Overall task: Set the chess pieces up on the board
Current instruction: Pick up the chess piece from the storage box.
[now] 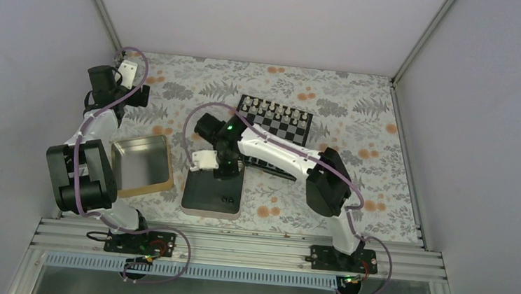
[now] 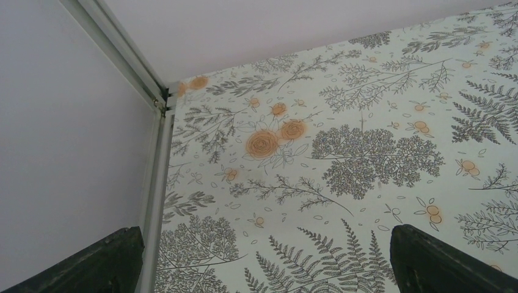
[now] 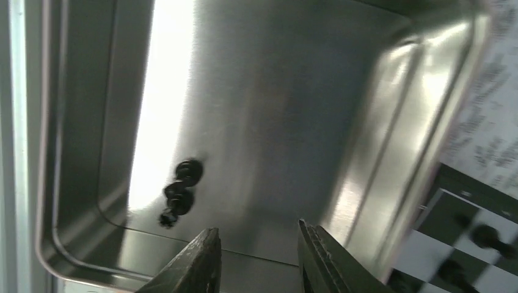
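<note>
The board (image 1: 282, 123) lies at the table's centre back, with pale pieces along its far row and its near side under my right arm. My right gripper (image 1: 222, 174) hangs over the far end of the silver tin (image 1: 197, 202). It is open, with nothing between the fingers (image 3: 204, 262). Two or three black chess pieces (image 3: 178, 197) lie clumped on the tin floor, ahead and left of the fingertips; they show only as small dark marks from above. A corner of the board (image 3: 427, 247) carries two more black pieces (image 3: 488, 236). My left gripper (image 2: 262, 262) is open over bare tablecloth.
A gold-rimmed tin (image 1: 161, 183) stands left of the silver one, close to the left arm's base. The left gripper (image 1: 127, 70) points at the far left corner, near the metal frame post (image 2: 156, 183). Walls close in the table on three sides.
</note>
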Action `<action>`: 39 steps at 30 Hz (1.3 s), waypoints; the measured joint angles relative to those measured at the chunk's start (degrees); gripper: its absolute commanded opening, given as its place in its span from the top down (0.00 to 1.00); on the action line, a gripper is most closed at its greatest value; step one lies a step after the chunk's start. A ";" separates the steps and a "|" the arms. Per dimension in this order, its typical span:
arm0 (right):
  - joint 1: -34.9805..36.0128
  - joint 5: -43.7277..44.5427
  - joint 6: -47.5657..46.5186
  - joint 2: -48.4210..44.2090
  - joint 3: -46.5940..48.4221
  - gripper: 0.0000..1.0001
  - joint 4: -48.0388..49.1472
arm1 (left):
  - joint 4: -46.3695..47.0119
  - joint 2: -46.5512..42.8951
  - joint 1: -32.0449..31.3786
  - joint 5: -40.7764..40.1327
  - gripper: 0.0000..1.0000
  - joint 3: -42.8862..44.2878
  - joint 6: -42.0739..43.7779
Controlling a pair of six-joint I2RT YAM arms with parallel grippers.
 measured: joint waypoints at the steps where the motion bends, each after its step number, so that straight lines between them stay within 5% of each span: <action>1: 0.57 -0.37 0.02 0.07 -0.44 0.66 -0.20 | 0.00 0.00 0.00 0.00 0.00 0.00 -0.02; 39: 6.29 -2.73 4.07 4.15 -7.72 0.67 0.96 | 0.24 -0.04 0.33 0.04 0.00 -0.13 -0.22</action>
